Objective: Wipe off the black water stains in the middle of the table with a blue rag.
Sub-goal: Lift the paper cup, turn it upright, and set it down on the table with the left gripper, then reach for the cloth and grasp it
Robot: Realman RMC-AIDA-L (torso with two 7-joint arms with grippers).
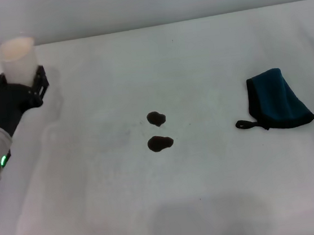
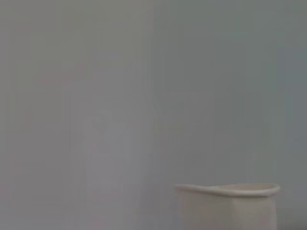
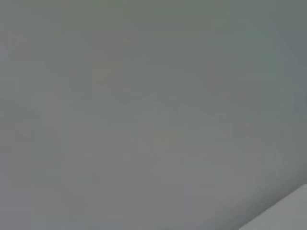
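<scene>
White matte bench [image 1: 212, 202] is seen bare at centre. The blue rag [image 1: 277, 101] lies folded at the right. The left end effector [image 1: 19, 79] is clenched on a paper cup [image 1: 18, 58], far left. Two black water stains [image 1: 158, 131] sit mid-bench, well apart from the rag.

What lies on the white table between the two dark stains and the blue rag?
Nothing: in the head view, the table is bare between the two dark brown-black stains and the folded teal-blue rag.
</scene>
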